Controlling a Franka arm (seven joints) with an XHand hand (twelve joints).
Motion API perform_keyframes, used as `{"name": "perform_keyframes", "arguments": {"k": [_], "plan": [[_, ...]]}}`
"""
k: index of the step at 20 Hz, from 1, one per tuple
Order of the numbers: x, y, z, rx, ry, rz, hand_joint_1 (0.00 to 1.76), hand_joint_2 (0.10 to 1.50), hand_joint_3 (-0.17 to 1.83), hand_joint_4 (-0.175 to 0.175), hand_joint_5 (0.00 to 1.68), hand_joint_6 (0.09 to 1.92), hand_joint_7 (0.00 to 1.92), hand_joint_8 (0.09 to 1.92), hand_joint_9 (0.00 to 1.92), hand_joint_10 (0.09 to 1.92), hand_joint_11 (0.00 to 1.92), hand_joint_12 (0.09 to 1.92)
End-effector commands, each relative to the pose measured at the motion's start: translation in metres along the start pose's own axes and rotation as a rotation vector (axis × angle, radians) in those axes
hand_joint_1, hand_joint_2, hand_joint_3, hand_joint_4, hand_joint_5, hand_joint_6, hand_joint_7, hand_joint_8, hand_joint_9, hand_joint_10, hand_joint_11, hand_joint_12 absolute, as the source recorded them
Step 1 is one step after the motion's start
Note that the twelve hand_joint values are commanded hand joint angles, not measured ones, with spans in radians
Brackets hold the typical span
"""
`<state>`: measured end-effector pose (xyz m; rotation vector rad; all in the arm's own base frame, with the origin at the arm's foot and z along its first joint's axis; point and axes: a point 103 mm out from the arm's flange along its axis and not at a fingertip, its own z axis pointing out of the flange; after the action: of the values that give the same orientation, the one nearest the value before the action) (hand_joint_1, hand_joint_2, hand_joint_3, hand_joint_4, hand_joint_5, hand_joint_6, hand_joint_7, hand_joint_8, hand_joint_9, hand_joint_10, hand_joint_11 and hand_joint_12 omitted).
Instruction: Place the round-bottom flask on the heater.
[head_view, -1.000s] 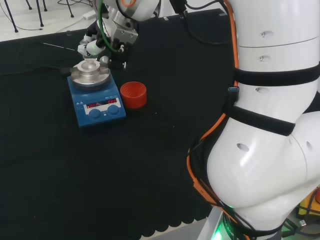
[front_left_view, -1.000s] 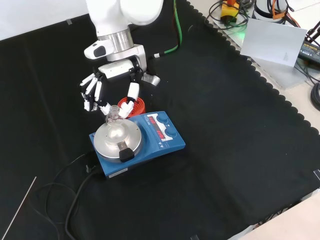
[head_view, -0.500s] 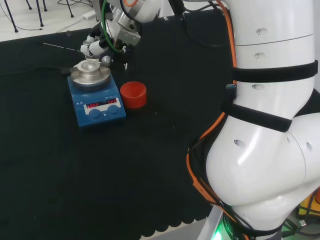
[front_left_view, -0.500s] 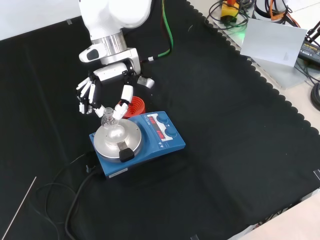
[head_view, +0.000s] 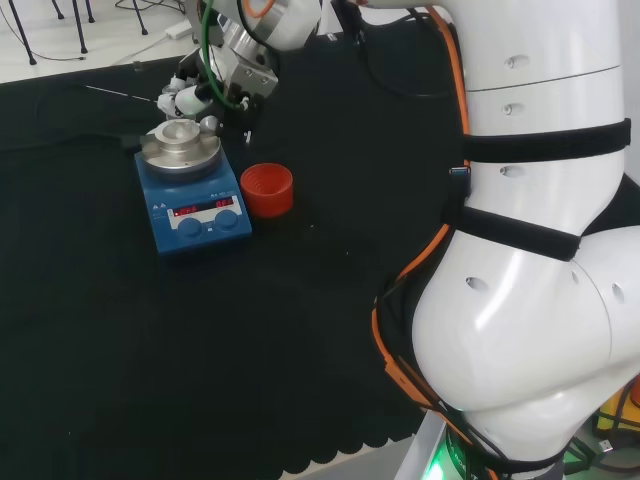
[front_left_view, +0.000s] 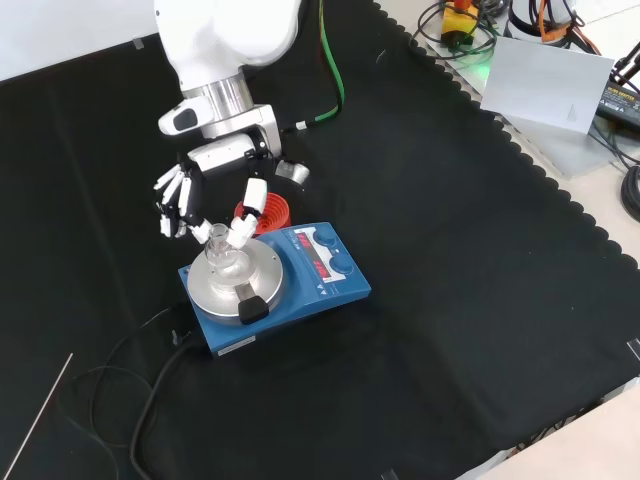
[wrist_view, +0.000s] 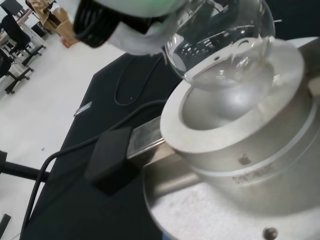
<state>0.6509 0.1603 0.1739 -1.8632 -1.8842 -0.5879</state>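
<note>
On the bench: black cloth (front_left_view: 480, 300) is covering most of the surface, with the arm (head_view: 540, 250) reaching across it toward the heater.
Heater: a blue box (front_left_view: 310, 285) is sitting mid-cloth, carrying a round metal block (front_left_view: 262, 282) with a bowl-shaped hollow; a cable (front_left_view: 150, 390) is trailing off it.
Red ring: the ribbed stand (head_view: 267, 190) is standing just beside the heater, to its right in the head view, holding nothing.
Hand: the hand (front_left_view: 205, 205) is hanging directly over the metal block, fingers (front_left_view: 170, 205) on one side of the flask's neck and thumb (front_left_view: 245, 218) on the other, curled in and pinching it.
Flask: the clear round flask (wrist_view: 220, 42) is sitting at the hollow's mouth, neck pointing up into the hand; in the wrist view its belly is lying a little to one side of the hollow, and I cannot tell whether it is touching the metal.
Key relation: the flask is lying straight below the hand with its long axis about upright, so the remaining move looks like a short settle downward, then letting go.
Contents: the flask is looking empty; the hollow is holding nothing yet.
</note>
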Motion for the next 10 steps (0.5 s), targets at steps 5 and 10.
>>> {"name": "perform_keyframes", "arguments": {"k": [5, 10], "plan": [[0.004, -0.0024, 0.0039, 0.004, -0.02, -0.002, 1.11, 0.66, 0.72, 0.175, 1.19, 0.85, 0.62, 0.56, 0.75, 0.51, 0.3, 1.31], [0.0016, -0.0037, 0.0094, 0.01, -0.036, -0.002, 1.11, 0.66, 0.72, 0.175, 1.19, 0.85, 0.62, 0.56, 0.75, 0.51, 0.3, 1.31]]}}
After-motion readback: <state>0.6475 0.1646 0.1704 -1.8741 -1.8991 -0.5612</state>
